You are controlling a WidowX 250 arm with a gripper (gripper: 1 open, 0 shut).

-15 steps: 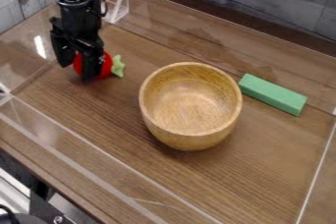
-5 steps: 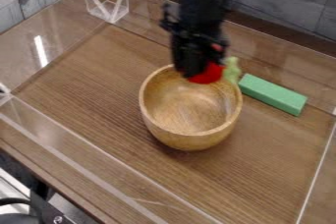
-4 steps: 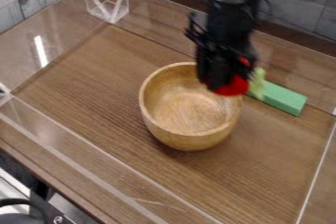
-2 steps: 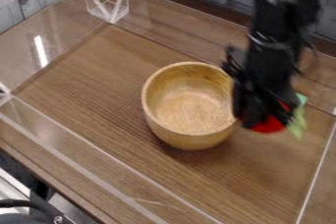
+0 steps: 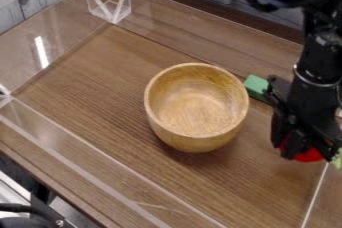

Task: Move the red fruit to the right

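Note:
The red fruit (image 5: 310, 154) shows as a small bright-red patch low at the right of the table, right of the wooden bowl. My black gripper (image 5: 307, 147) points straight down and is shut on the fruit, hiding most of it; part of the light-green leafy cap shows at the right edge of the picture. The fruit hangs close above the wooden tabletop (image 5: 107, 82), near the clear right wall.
A round wooden bowl (image 5: 197, 106) stands mid-table, just left of the gripper. A flat green block (image 5: 257, 85) lies behind the arm, mostly covered by it. Clear plastic walls (image 5: 107, 4) fence the table, with one wall close to the gripper on the right.
The gripper carried the red fruit from the far left of the table, over the bowl, to the right side, and sank lower toward the tabletop.

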